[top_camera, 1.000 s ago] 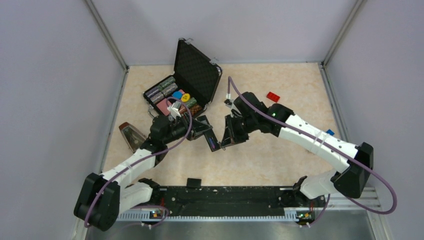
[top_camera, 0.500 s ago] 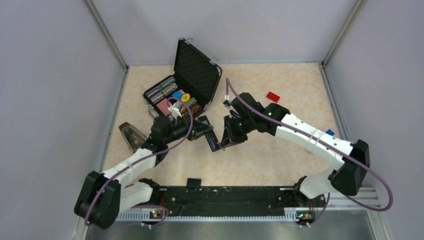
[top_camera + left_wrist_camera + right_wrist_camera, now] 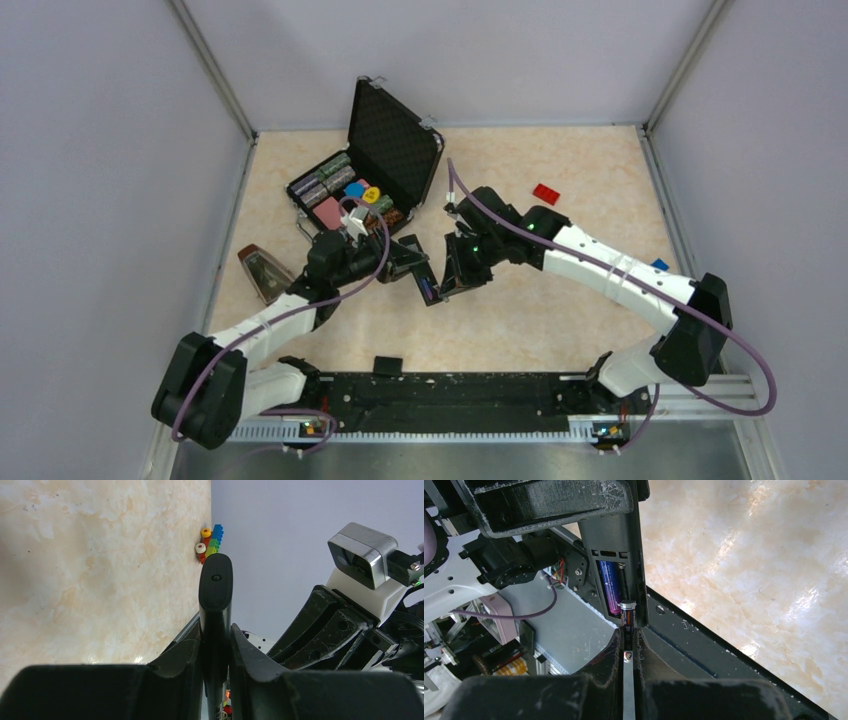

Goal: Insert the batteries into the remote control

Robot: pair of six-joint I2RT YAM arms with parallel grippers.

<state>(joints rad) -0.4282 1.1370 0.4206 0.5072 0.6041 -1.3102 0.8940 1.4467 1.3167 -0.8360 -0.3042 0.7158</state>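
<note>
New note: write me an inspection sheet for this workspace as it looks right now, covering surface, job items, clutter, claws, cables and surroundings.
Surface: beige marbled table, no spills seen.
Job's things: remote control, recess open; seated battery in one slot; second battery at the recess end, not yet in.
Clutter: open black case holding chips; red brick; blue brick; black cover piece; brown wedge.
Claws: left claw shut on the remote control; right claw shut on the second battery.
Cables: a purple cable runs along each arm.
Surroundings: pale walls on three sides.
</note>
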